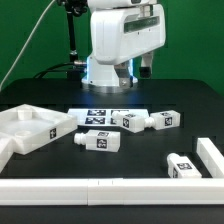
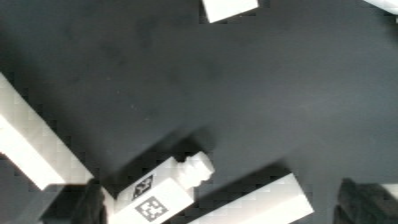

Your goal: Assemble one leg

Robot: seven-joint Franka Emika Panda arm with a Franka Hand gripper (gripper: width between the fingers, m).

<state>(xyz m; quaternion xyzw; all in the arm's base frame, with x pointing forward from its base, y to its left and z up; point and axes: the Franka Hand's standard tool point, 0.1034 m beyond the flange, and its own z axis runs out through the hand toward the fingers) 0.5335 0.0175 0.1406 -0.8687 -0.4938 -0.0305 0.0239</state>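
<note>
Several small white legs with black-and-white tags lie on the black table: one (image 1: 97, 140) near the middle, two (image 1: 130, 121) (image 1: 165, 118) behind it, and one (image 1: 182, 166) at the front on the exterior view's right. My gripper (image 1: 143, 68) hangs high over the table by the arm's white body, well above the legs. In the wrist view one leg (image 2: 164, 192) lies far below, seen between my dark fingertips (image 2: 71, 205). The gripper (image 2: 217, 212) is open and holds nothing.
The large white square panel (image 1: 30, 130) lies at the exterior view's left. The marker board (image 1: 100, 117) lies behind the middle leg. White rails run along the front (image 1: 110, 190) and the right (image 1: 210, 155). The wrist view shows white bars (image 2: 32, 130) (image 2: 276, 195).
</note>
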